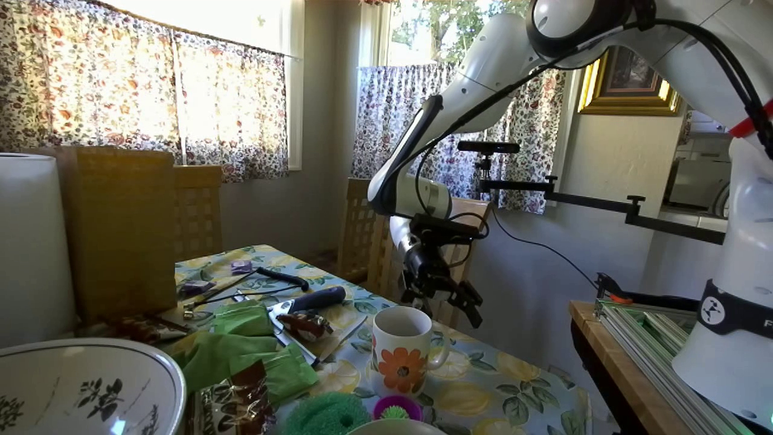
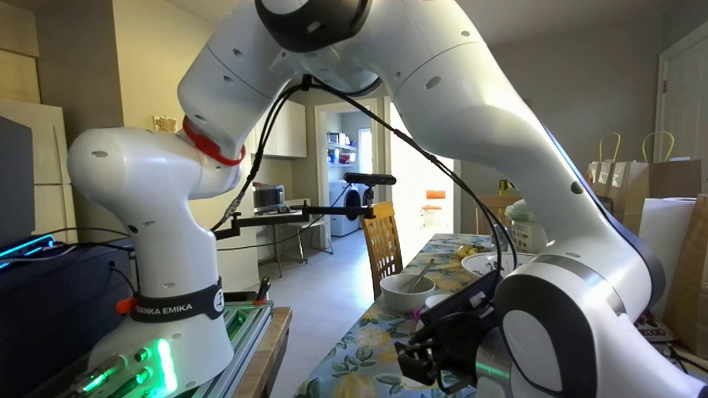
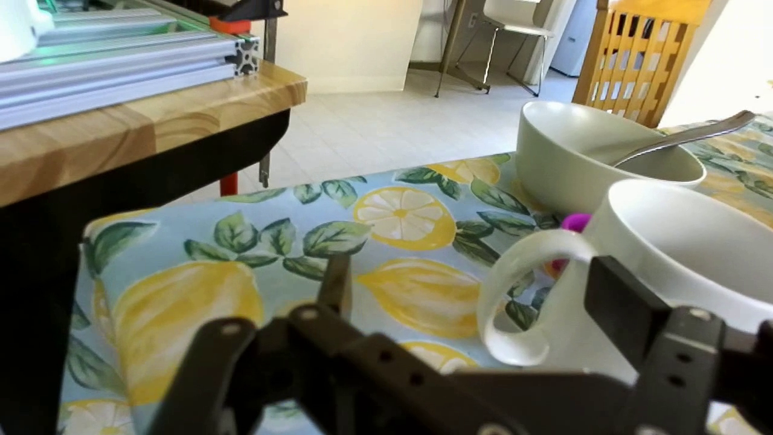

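Observation:
My gripper [image 1: 450, 305] is open and empty, just above the table and beside a white mug [image 1: 401, 356] with an orange flower. In the wrist view, the fingers of the gripper [image 3: 480, 296] are wide apart. The handle of the mug [image 3: 567, 329] shows between them, and the right fingertip overlaps the mug's body. I cannot tell whether it touches. The mug stands upright, its handle toward the gripper. The gripper [image 2: 417, 362] also shows in an exterior view, low over the tablecloth. A magenta cup [image 1: 398, 408] stands close to the mug, partly hidden behind it in the wrist view.
A white bowl [image 3: 561, 163] with a spoon stands behind the mug. A green scrubber [image 1: 326, 414], green wrappers [image 1: 241, 356], a blue-handled tool [image 1: 320, 299] and a large patterned bowl [image 1: 90, 386] are on the lemon-print tablecloth [image 3: 302, 199]. A wooden bench [image 3: 181, 124] carries the robot base.

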Action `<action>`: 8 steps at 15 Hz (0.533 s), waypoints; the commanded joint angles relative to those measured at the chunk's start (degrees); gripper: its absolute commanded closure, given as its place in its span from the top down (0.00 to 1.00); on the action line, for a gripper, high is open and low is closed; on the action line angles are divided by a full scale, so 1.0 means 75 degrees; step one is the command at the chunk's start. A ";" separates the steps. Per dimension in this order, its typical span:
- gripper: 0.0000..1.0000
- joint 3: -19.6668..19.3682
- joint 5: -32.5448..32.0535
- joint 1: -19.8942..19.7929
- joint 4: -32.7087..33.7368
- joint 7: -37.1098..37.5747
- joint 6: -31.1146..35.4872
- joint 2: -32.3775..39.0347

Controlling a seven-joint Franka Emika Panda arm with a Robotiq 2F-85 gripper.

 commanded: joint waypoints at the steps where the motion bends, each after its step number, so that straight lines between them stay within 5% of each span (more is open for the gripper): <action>1: 1.00 -0.0126 0.0206 0.0076 -0.0188 0.0191 -0.0108 0.0007; 8: 1.00 -0.0168 0.0208 0.0083 -0.0125 0.0407 -0.0071 0.0237</action>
